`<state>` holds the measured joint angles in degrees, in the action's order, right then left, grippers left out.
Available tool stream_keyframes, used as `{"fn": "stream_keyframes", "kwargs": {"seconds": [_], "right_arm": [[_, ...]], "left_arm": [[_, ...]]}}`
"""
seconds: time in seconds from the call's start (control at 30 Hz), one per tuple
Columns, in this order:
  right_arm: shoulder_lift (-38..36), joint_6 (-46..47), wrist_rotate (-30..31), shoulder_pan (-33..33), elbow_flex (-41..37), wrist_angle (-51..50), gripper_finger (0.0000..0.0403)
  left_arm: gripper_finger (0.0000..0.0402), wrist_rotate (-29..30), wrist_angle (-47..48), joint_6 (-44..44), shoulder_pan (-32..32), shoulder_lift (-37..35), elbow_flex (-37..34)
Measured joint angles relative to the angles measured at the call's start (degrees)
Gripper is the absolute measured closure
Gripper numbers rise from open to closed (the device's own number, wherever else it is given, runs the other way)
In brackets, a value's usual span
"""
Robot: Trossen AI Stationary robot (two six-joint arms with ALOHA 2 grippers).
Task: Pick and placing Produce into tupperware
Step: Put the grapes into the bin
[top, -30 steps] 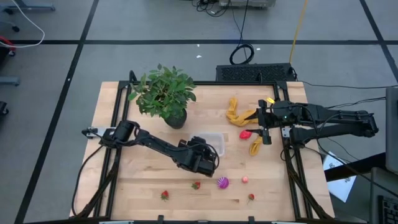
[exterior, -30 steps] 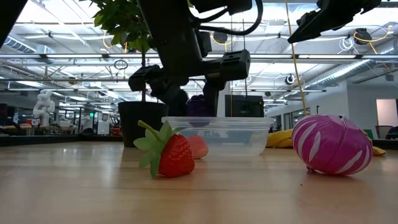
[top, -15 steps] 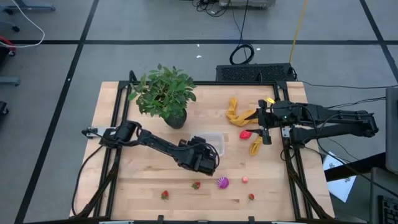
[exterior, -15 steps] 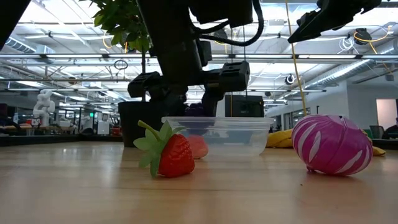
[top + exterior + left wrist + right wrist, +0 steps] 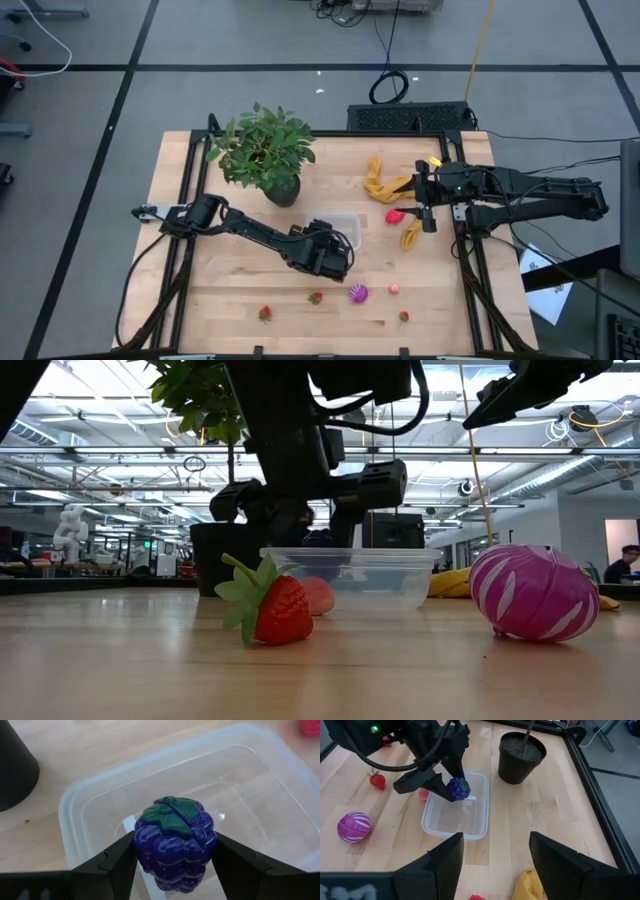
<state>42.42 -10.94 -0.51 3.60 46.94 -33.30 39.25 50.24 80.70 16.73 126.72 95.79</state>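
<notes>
A purple bumpy grape-like fruit (image 5: 175,842) with a green leaf cap hangs over the clear tupperware (image 5: 260,785), and my left gripper (image 5: 175,867) is shut on it. The right wrist view shows the same fruit (image 5: 458,789) above the tupperware (image 5: 470,822). In the low view its lower end (image 5: 318,538) is below the rim, seen through the tupperware's wall. The tupperware (image 5: 346,224) rests on its base mid-table. My right gripper (image 5: 422,203) waits open, high over the table's right side, with nothing between its fingers. My left gripper pinches the purple fruit's two opposite sides (image 5: 142,845) between its two fingers (image 5: 117,862). The fingers slant down from the table's near-left side. The fruit is lifted clear above the tupperware's floor, its leaf cap turned up toward the wrist.
On the near table lie strawberries (image 5: 264,314) (image 5: 315,297) (image 5: 404,316), a magenta striped ball (image 5: 358,293) and a pink piece (image 5: 394,288). A red piece (image 5: 395,215) lies by the yellow cloth (image 5: 380,180). A potted plant (image 5: 265,150) stands far left of the tupperware.
</notes>
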Motion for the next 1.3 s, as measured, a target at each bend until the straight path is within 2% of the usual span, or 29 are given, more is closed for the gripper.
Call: {"fn": "stream_keyframes", "kwargs": {"seconds": [0.87,1.3], "right_arm": [[0.00,0.00,0.00,0.00,0.00,0.00,0.0183],[0.00,0.00,-0.02,0.00,0.00,0.00,0.0183]], "left_arm": [[0.0172,-3.28,-1.03,-2.37,0.06,-0.02,0.00],[0.0172,-2.05,-1.03,-2.48,0.07,-0.02,-0.01]]}}
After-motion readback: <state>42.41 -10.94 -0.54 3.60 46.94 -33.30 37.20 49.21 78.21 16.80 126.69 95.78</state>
